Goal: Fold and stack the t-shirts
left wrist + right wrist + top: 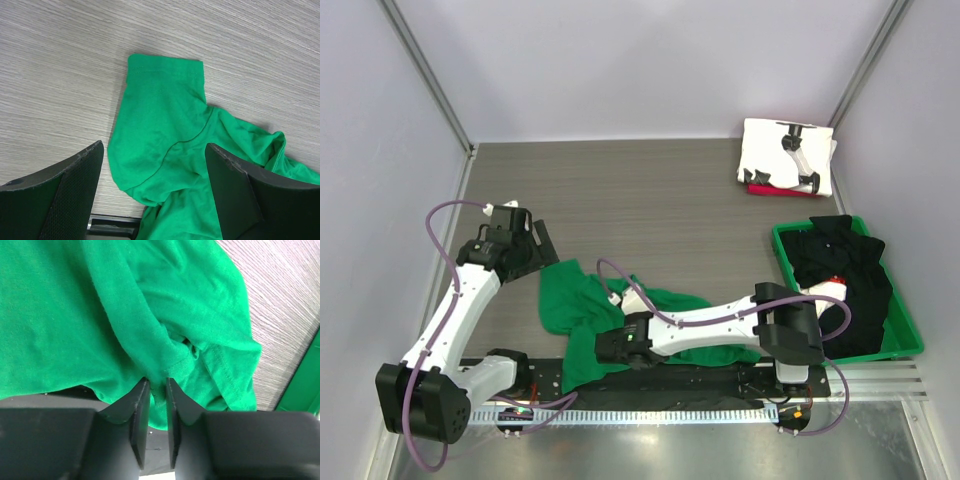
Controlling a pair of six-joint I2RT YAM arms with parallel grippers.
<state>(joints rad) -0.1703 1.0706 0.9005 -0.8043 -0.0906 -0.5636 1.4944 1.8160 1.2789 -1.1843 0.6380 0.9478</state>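
Observation:
A bright green t-shirt lies crumpled on the table near the front edge, between the arms. My right gripper is closing on a fold of it at its near edge. My left gripper is open and empty, hovering above the shirt's left sleeve, which shows between its fingers. A folded white tee with black print lies on a folded red one at the back right. Black tees fill the bin.
A rigid green plastic bin stands at the right by the right arm's base. A black mat runs along the table's front edge. Grey walls close in the left, back and right sides.

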